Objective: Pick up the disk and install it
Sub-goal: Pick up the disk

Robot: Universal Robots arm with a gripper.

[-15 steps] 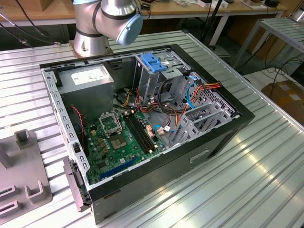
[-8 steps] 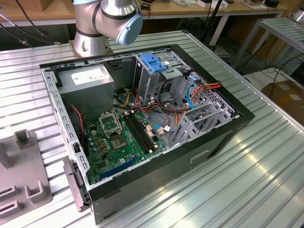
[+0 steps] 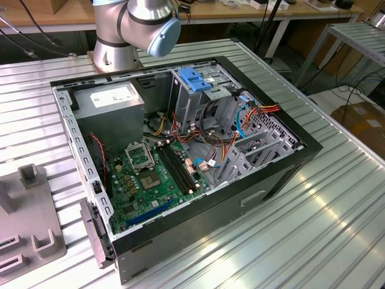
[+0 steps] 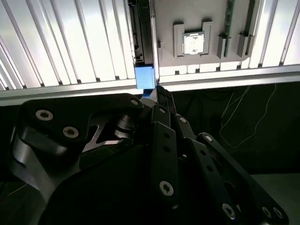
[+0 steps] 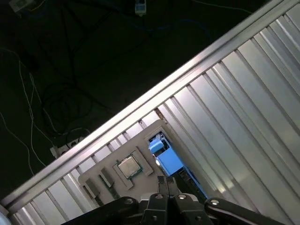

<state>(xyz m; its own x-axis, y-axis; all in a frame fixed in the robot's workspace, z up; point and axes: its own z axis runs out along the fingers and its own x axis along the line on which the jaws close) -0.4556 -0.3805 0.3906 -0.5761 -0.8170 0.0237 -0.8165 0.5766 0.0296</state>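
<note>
The disk point(image 4: 144, 77) stands on edge in a slot of a grey holder tray point(image 4: 211, 18), its bright blue rail end facing the camera. In the first wrist view the disk point(image 5: 168, 161) runs along the tray point(image 5: 143, 136) edge. My gripper point(image 4: 157, 92) hangs above the blue end, its black fingertips point(image 5: 161, 180) drawn together with nothing visible between them. The gripper point(image 5: 165, 181) looks apart from the disk, some way over it.
A square chip point(image 4: 193, 43) lies in the tray beside the disk. On the ribbed metal table point(image 3: 337, 205) stands an open computer case point(image 3: 301, 144) with a drive cage under a blue latch point(image 3: 195, 78). The tray point(image 3: 36, 223) lies at the exterior view's left.
</note>
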